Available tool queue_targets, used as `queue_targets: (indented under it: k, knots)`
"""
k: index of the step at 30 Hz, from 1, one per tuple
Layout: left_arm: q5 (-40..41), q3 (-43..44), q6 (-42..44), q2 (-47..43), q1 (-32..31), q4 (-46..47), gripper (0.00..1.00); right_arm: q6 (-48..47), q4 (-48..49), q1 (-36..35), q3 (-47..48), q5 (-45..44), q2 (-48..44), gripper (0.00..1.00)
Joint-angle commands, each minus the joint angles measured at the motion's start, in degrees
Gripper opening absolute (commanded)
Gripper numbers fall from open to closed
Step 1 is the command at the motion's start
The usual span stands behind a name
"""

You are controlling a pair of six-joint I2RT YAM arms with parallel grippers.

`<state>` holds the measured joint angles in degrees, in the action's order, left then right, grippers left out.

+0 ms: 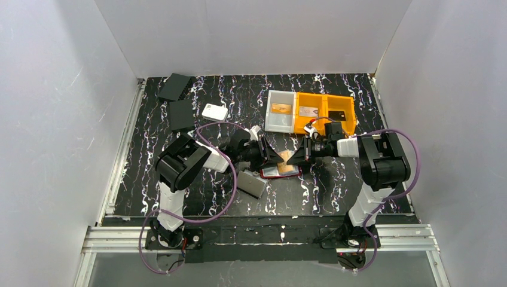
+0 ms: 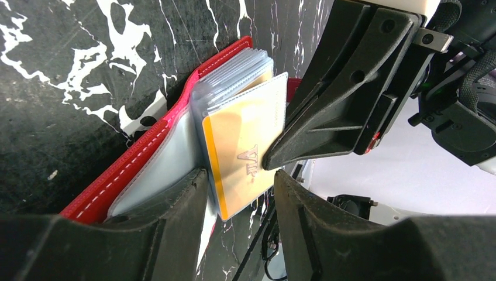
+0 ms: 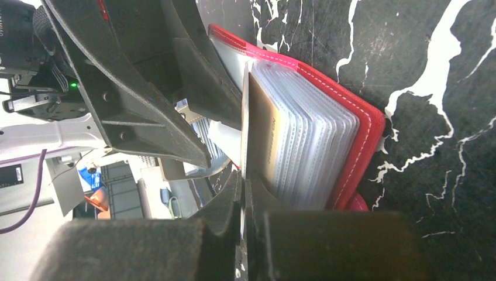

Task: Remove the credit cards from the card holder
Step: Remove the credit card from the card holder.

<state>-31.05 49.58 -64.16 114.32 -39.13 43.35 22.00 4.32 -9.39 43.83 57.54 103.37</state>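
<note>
Where the two arms meet at the middle of the counter (image 1: pixel 239 89), we see the right tool (image 3: pixel 244 186) pinched tight on the thin outer edge of a gold card (image 2: pixel 237 155) marked VIP. We cannot tell whether the card's clear sleeve is nipped along with it. The left tool (image 2: pixel 240 184) stands about half open, its fingers straddling the card's lower corner. One finger lies against a clear sleeve page, while a sliver of gap shows between the other finger and the card, so this tool grips nothing that we can make out. The card stands up out of the red card holder (image 2: pixel 140 153), which lies opened on the counter with its stack of sleeve pages (image 3: pixel 310 146) fanned beside the card. From above, the holder sits just in front of an orange tray (image 1: pixel 311 95) and a white tray (image 1: pixel 270 122), and a grey case (image 1: pixel 251 185) lies just to its left, under the left arm. Bare counter shows on the near side and to the right. In that view both tools cover most of the holder, and their fingertips cannot be picked apart. The frosted sleeves hide whatever else is inside them.
</note>
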Motion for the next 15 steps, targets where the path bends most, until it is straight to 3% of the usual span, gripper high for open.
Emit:
queue_targets:
  k: [1, 10, 15]
  knots:
    - [-0.3, -1.1, -0.4, 1.0, 0.4, 0.8, 0.43, -5.3, -5.7, -0.5, 0.7, -7.3, 3.4, 0.08]
    - [-0.5, -3.4, -4.8, 1.2, 1.1, 9.2, 0.33, -8.6, -10.6, -1.1, 2.7, -10.1, 5.9, 0.21]
    - [-0.9, -4.8, -8.5, 2.2, 1.5, 15.7, 0.28, -8.7, -10.5, -1.2, 2.8, -9.2, 5.7, 0.22]
